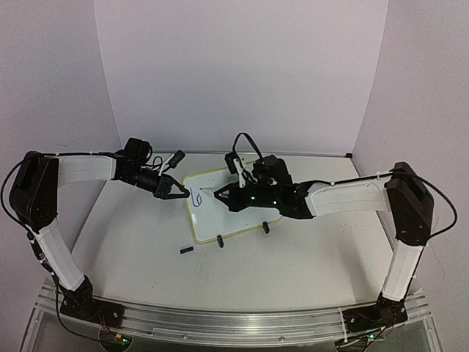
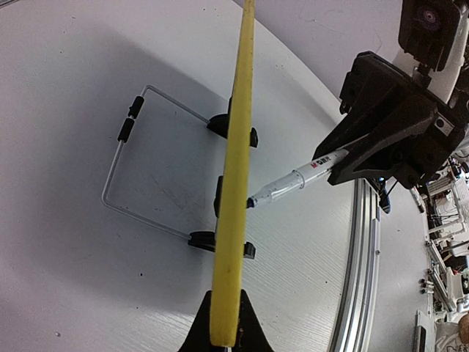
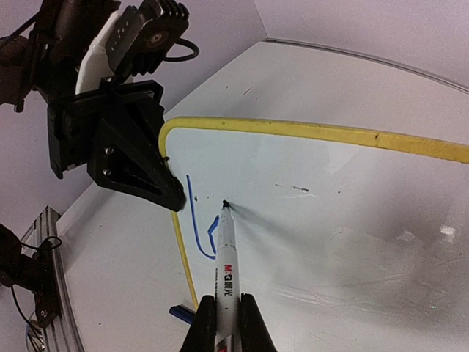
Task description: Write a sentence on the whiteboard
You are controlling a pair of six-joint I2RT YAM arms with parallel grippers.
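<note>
1. The table (image 1: 308, 257) carries the whole set-up. The whiteboard (image 1: 238, 220) stands at its centre, on 2 black clip feet (image 1: 220, 240) along the board's 6 o'clock edge.

2. The left gripper (image 1: 180, 192) is positioned at the board's 9 o'clock edge. In the left wrist view its fingers are clamped on the pale-yellow rim, so the board is steadied.

3. The right gripper (image 1: 220, 196) is brought in from 3 o'clock. It is closed tightly on the marker (image 3: 226, 253), whose barrel is pinched between the 2 fingers.

4. The marker tip appears to rest on the white surface, just toward 3 o'clock of the blue ink.

5. Of the sentence (image 3: 195, 220), only 1 looped stroke is written, close to the 9 o'clock rim. The step in hand is therefore judged to be the first letters of the first line; most of the writing is not yet done.

6. A small dark cap (image 1: 186, 250) lies on the table at 7 o'clock of the board.

7. Next move: light tip contact is to be kept, and the strokes are to be carried toward 3 o'clock. The left-hand clamp must be held firm, or the board may tip.
</note>
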